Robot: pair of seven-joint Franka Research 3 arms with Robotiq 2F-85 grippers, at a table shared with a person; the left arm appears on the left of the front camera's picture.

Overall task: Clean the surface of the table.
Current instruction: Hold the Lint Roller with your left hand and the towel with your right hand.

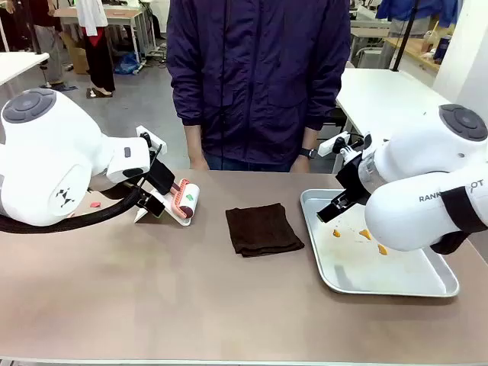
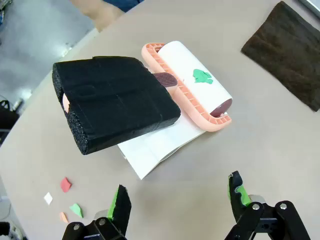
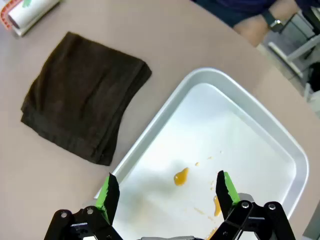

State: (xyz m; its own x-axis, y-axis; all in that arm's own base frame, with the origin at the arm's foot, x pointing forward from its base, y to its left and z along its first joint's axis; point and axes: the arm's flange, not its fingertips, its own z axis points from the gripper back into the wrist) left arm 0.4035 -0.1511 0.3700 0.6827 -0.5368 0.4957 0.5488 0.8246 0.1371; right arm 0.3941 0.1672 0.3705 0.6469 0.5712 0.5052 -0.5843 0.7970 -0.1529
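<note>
Apparently before cleaning began, the left gripper [image 2: 177,197] hovered spread and empty over the roller [image 2: 195,82], the right gripper [image 3: 166,192] likewise over the tray [image 1: 404,267], both resting on the table [image 1: 191,305] spanning the foreground; grasping the roller's handle seemed next.

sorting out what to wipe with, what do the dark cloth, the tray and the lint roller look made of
Cloth: dark brown fabric, perhaps towelling; matte, folded in soft layers.
Tray: metal, probably aluminium or steel; dull silvery sheen.
Lint roller: white paper roll in a pink ribbed plastic frame, handle wrapped in black foam.
</note>
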